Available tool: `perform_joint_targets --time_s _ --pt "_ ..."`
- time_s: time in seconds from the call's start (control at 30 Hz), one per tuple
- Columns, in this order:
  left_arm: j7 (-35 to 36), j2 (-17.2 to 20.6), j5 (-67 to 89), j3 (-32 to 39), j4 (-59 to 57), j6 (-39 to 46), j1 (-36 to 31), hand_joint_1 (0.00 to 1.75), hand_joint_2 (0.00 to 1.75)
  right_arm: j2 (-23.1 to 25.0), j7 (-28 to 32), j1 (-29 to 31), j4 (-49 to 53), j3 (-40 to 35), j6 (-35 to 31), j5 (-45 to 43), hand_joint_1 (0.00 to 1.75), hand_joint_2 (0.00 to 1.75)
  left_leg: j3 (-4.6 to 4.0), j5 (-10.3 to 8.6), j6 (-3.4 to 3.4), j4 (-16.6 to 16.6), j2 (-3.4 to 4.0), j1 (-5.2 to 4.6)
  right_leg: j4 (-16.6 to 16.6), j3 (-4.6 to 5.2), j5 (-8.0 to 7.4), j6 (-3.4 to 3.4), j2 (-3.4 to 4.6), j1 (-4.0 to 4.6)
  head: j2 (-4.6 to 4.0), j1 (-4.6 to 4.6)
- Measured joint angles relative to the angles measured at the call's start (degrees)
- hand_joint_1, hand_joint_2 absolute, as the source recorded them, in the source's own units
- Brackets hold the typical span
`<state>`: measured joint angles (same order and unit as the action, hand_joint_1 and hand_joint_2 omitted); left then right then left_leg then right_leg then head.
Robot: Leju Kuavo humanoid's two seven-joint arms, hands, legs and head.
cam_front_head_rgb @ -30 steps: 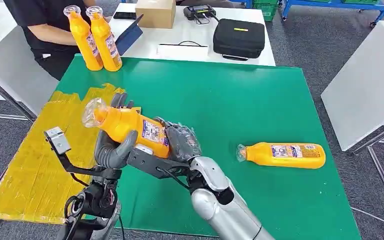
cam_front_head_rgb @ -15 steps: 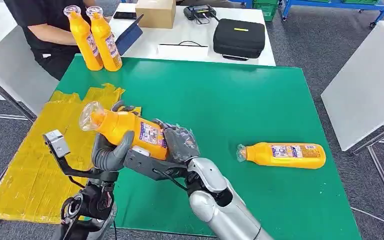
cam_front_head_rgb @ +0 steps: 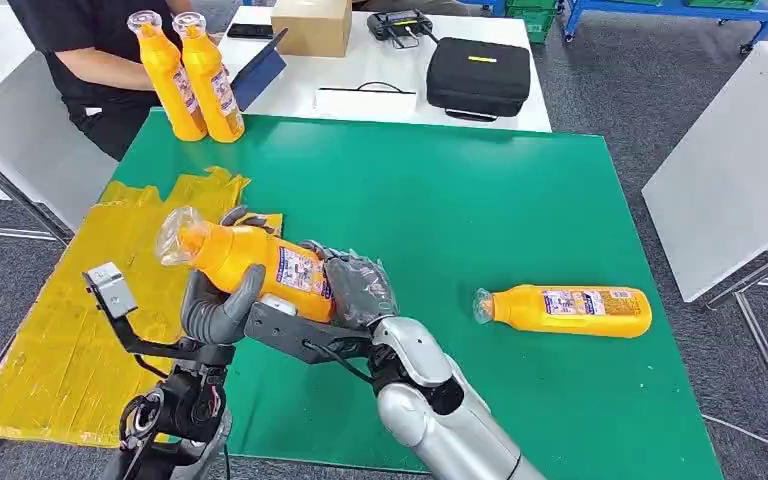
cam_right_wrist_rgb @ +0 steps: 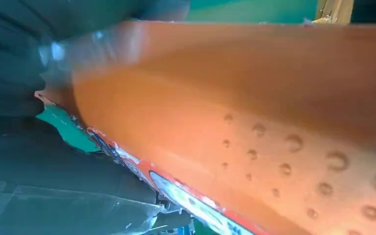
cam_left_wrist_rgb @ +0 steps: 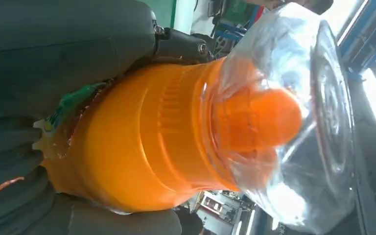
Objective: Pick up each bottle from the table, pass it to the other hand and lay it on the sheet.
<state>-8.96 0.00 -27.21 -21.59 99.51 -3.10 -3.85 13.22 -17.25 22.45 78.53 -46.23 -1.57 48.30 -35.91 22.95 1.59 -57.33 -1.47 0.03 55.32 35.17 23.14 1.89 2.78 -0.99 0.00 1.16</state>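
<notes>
I have the orange bottle (cam_front_head_rgb: 250, 262) up off the green table (cam_front_head_rgb: 460, 200), tilted, its clear-capped neck pointing toward the yellow sheet (cam_front_head_rgb: 70, 310) on the left. Both hands are on it — my left hand (cam_front_head_rgb: 218, 305) wraps the body from beneath with the thumb up across the near side, and my right hand (cam_front_head_rgb: 358, 288) clasps the base end. In the left wrist view the bottle (cam_left_wrist_rgb: 147, 147) sits snug against the dark fingers (cam_left_wrist_rgb: 14, 171), the cap end facing away. The right wrist view shows the bottle's dimpled orange wall (cam_right_wrist_rgb: 254, 117) pressed close along that hand.

A 2nd bottle (cam_front_head_rgb: 565, 310) lies on its side on the green table, well apart to the right. 2 more bottles (cam_front_head_rgb: 188, 75) stand upright, touching, at the table's far left corner, just beside a seated person's arm (cam_front_head_rgb: 100, 65). Beyond, on a white table, sit a black case (cam_front_head_rgb: 478, 76) and a cardboard box (cam_front_head_rgb: 311, 25).
</notes>
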Motion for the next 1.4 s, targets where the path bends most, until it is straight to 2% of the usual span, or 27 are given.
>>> perform_joint_targets --time_s 0.03,0.63,0.73,0.8,0.9,1.03,1.23,1.4 --pt "-0.1 0.0 -0.1 0.0 0.0 0.0 0.1 1.75 1.75 0.0 0.0 0.0 0.0 -0.1 0.0 0.0 0.0 0.0 0.0 0.0 0.0 0.0 0.0 0.0 0.0 0.0 0.0 0.0 0.0 0.0 0.0 0.0" --pt "-1.1 0.3 0.6 0.1 2.8 0.7 3.0 1.75 1.75 -1.7 0.1 -1.0 3.4 -0.4 -0.2 0.9 0.0 0.0 0.0 0.0 0.0 0.0 0.0 0.0 0.0 0.01 0.0 0.0 0.0 0.0 0.0 0.0" --pt "-1.1 -0.2 1.8 0.6 3.5 0.8 3.3 1.75 1.75 -2.3 1.3 -2.4 4.7 0.1 -0.5 2.4 0.0 0.0 0.0 0.0 0.0 0.0 -0.01 0.0 0.0 0.01 0.0 0.0 0.0 0.0 0.0 0.02" --pt "-1.0 -0.5 4.0 1.3 4.1 0.7 3.3 1.75 1.75 -2.7 4.6 -3.6 4.3 0.7 -3.2 3.2 0.0 0.0 0.0 0.01 0.0 0.0 -0.01 0.0 0.0 0.01 0.01 0.0 -0.01 0.0 0.0 0.02" --pt "-1.0 -1.0 7.5 3.6 5.0 0.7 3.5 1.75 1.75 -3.4 8.6 -5.6 3.7 2.5 -6.0 4.4 0.0 0.0 -0.01 0.01 -0.01 0.0 0.0 -0.01 0.0 0.01 0.01 0.0 0.0 0.0 0.0 0.0" --pt "-1.3 -1.1 16.1 6.8 5.5 2.6 3.6 1.75 1.75 -4.2 8.5 -7.8 4.8 4.9 -4.4 4.3 0.0 0.0 0.0 0.0 0.0 0.0 -0.02 0.0 0.0 0.03 0.01 -0.01 -0.02 0.0 0.0 0.02" --pt "-2.0 -0.5 31.0 15.7 4.2 4.4 2.9 1.75 1.75 -6.3 11.0 -15.2 17.0 11.7 -0.8 3.0 0.0 0.0 -0.01 0.01 -0.01 0.0 0.0 0.0 0.0 0.05 0.01 -0.01 -0.02 0.0 0.0 0.0" --pt "-2.9 0.1 33.3 20.0 2.0 4.7 2.3 1.75 1.75 -7.2 11.8 -18.6 24.0 15.5 0.4 3.0 0.0 0.0 -0.01 0.02 -0.01 0.0 0.01 0.0 0.0 0.05 0.02 -0.02 -0.01 0.0 0.0 0.0"
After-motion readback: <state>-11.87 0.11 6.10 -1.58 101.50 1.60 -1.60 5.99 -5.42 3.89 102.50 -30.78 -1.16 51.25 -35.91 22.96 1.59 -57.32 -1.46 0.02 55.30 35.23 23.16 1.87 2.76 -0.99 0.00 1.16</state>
